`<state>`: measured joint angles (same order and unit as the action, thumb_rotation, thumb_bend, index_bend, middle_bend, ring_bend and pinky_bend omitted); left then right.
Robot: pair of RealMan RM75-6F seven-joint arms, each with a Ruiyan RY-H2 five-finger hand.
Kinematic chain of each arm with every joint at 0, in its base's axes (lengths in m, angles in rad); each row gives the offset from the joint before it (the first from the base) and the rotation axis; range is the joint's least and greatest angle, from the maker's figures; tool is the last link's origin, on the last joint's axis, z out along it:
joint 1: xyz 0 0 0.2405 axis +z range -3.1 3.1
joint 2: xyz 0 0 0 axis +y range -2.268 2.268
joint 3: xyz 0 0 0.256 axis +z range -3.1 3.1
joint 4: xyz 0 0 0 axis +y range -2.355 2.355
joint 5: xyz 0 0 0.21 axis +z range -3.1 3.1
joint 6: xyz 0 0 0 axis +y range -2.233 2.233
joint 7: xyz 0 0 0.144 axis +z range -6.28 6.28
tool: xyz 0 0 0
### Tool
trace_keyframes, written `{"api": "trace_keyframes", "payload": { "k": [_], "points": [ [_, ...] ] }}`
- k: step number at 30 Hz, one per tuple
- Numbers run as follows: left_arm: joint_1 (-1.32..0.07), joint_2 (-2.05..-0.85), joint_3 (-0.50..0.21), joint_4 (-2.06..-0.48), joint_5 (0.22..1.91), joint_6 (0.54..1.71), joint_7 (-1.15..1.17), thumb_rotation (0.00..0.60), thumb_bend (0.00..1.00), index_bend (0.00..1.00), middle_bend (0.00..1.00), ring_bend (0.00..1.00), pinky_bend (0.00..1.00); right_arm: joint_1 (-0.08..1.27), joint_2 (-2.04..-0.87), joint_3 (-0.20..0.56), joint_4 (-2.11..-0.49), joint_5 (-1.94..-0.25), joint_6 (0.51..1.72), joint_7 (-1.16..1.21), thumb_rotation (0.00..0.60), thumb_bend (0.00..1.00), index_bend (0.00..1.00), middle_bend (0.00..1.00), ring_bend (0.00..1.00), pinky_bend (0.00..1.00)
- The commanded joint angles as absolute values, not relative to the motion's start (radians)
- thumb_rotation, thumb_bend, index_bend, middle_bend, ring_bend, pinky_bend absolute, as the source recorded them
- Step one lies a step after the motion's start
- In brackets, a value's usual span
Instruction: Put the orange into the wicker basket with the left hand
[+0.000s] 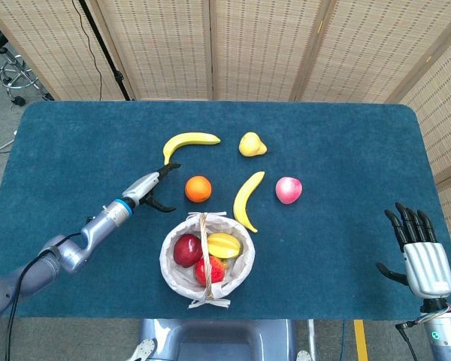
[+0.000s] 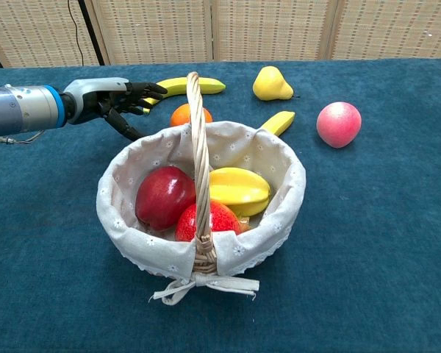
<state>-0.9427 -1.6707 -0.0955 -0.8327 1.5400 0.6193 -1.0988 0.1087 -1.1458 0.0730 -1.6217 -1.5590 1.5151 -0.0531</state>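
Note:
The orange (image 1: 198,189) lies on the blue table just behind the wicker basket (image 1: 169,268); in the chest view the orange (image 2: 183,116) peeks over the basket's cloth-lined rim (image 2: 125,158). My left hand (image 1: 156,189) reaches in from the left, fingers spread and empty, a short gap from the orange; the chest view shows the same left hand (image 2: 117,101) beside the fruit. My right hand (image 1: 416,249) hovers open at the table's right front corner, far from everything. The basket holds two red fruits and a yellow starfruit (image 2: 237,190).
A banana (image 1: 189,141) lies just behind my left hand. A pear (image 1: 250,144), a second banana (image 1: 246,198) and a pink peach (image 1: 288,189) lie to the right of the orange. The basket's tall handle (image 2: 198,147) arches front to back.

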Motion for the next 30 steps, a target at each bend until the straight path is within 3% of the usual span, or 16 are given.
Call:
{"api": "trace_keyframes", "payload": {
  "k": [1,13,15,17,20,26,30],
  "points": [
    [-0.968,-1.698,-0.091,-0.81,1.544,0.61,-1.103,0.6,0.18,0.05,0.0,0.0,0.0,0.108,-1.145,0.072,-1.622,-1.561,1.516,-0.052,0.6,0.0,0.05,0.0,0.0,0.0],
    [-1.035,-1.785,-0.105,-0.712,1.511,0.587,-1.031,0.6,0.23,0.12,0.01,0.01,0.0,0.105,-1.135,0.063,-1.63,-1.584,1.525,-0.027,0.6,0.0,0.05,0.0,0.0,0.0],
    [-1.032,-1.822,-0.119,-0.666,1.483,0.589,-0.983,0.6,0.3,0.2,0.07,0.06,0.06,0.104,-1.132,0.062,-1.633,-1.589,1.53,-0.022,0.6,0.0,0.05,0.0,0.0,0.0],
    [-1.024,-1.859,-0.141,-0.622,1.451,0.604,-0.929,0.6,0.43,0.36,0.23,0.2,0.21,0.102,-1.13,0.061,-1.635,-1.592,1.533,-0.019,0.6,0.0,0.05,0.0,0.0,0.0],
    [-1.004,-1.92,-0.175,-0.56,1.402,0.649,-0.835,0.6,0.51,0.57,0.42,0.37,0.37,0.099,-1.126,0.059,-1.64,-1.602,1.541,-0.012,0.6,0.0,0.05,0.0,0.0,0.0],
    [-0.975,-1.922,-0.206,-0.584,1.371,0.718,-0.785,0.6,0.53,0.61,0.47,0.41,0.4,0.098,-1.121,0.053,-1.643,-1.616,1.547,0.003,0.6,0.0,0.05,0.0,0.0,0.0],
    [-0.933,-1.817,-0.219,-0.746,1.382,0.825,-0.77,0.6,0.53,0.61,0.47,0.42,0.4,0.099,-1.12,0.052,-1.642,-1.612,1.54,0.011,0.6,0.0,0.05,0.0,0.0,0.0]
  ]
}}
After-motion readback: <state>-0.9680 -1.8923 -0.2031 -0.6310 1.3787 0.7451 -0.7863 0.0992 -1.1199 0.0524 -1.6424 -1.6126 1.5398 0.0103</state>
